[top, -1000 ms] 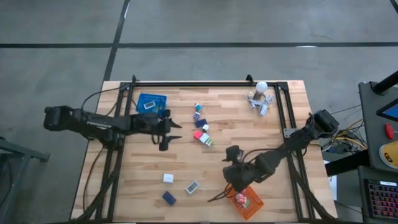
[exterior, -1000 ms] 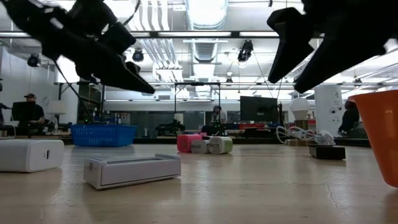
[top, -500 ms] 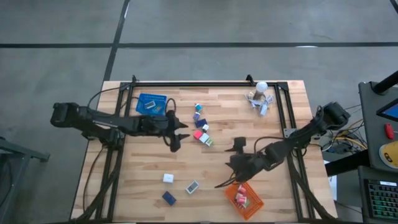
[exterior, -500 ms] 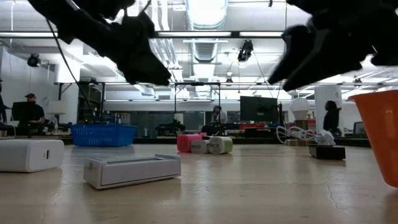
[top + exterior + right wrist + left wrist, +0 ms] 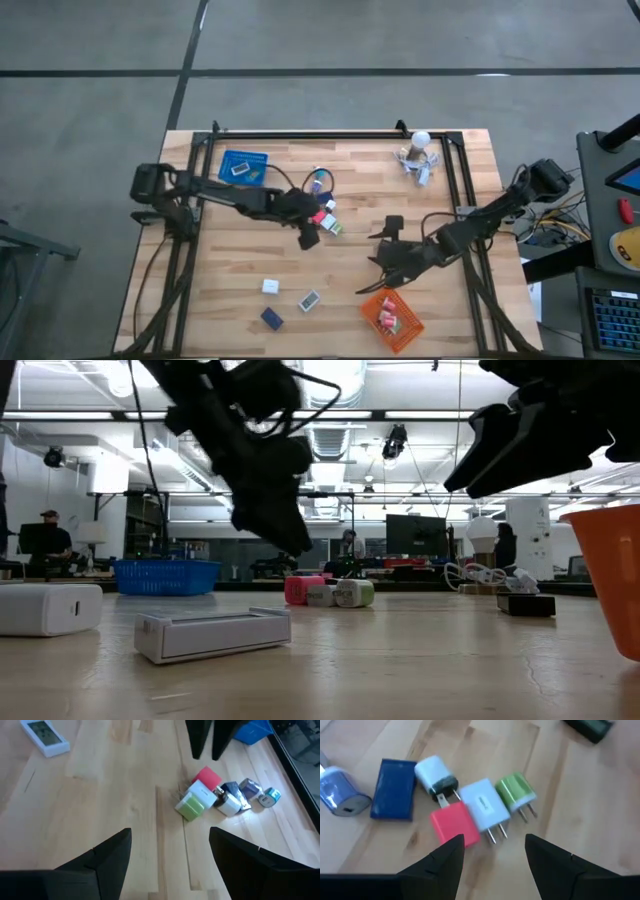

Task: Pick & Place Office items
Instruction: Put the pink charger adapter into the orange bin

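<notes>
Near the middle of the wooden counter (image 5: pixel 330 270), the left hand (image 5: pixel 308 238) hangs just over a tight cluster of small wall chargers, its two fingers spread apart and empty. Its wrist view looks down between those fingers onto a red charger (image 5: pixel 454 823), a white charger (image 5: pixel 483 805) with its prongs showing and a green charger (image 5: pixel 516 791), lying side by side and touching. A white charger with a black end (image 5: pixel 436 773) and a flat dark blue block (image 5: pixel 395 788) sit just beside them, and a pale blue plug (image 5: pixel 338 796) lies a little farther out.

From the cluster, the right hand (image 5: pixel 384 262) is at about four o'clock, well apart from it, with fingers open and carrying nothing. An orange mesh basket (image 5: pixel 393 318) lies just at six o'clock of that hand, with a couple of small items inside.

Toward seven o'clock of the cluster, three more items rest apart: a small white box (image 5: pixel 270 286), a white flat device (image 5: pixel 309 300) and a dark blue box (image 5: pixel 271 318). A blue mesh basket (image 5: pixel 243 165) sits at ten o'clock, and a white light bulb on a stand with a coiled white cord at two o'clock.
</notes>
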{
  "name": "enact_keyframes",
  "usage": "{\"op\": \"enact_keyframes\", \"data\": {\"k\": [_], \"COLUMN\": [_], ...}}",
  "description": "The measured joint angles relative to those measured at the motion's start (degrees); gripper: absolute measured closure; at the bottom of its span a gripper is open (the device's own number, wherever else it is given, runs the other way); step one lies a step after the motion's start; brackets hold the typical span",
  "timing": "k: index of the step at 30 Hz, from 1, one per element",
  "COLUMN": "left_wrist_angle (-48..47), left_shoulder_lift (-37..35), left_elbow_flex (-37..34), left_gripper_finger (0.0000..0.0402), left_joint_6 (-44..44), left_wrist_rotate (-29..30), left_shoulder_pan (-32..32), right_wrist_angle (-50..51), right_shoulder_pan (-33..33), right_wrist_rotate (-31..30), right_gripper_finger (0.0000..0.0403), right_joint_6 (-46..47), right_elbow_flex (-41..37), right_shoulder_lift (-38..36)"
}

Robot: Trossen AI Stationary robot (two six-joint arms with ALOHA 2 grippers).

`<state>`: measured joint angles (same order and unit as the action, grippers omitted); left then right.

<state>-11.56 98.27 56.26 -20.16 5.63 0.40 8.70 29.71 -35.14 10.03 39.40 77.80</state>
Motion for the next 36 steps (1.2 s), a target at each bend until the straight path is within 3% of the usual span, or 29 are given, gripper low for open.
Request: {"op": "enact_keyframes", "data": {"k": [13,36], "left_wrist_angle": [-10.33,-9.52], "left_shoulder_lift": [8.08,13.33], "left_elbow_flex": [10.05,10.32], "left_gripper_finger": [0.0186,0.0186], "left_joint_6": [-0.72,-1.27], "left_wrist_rotate": [1.93,0.22], "left_shoulder_pan": [2.33,4.68], "right_wrist_angle": [1.17,0.95], "right_shoulder_pan": [0.76,0.76], "right_wrist_rotate": [0.45,0.51], "right_gripper_finger": [0.0144,0.0147], "right_joint_6": [-1.53,-1.67], "right_elbow_flex": [-1.2,-1.71], "right_shoulder_lift": [-2.25,-2.53]}}
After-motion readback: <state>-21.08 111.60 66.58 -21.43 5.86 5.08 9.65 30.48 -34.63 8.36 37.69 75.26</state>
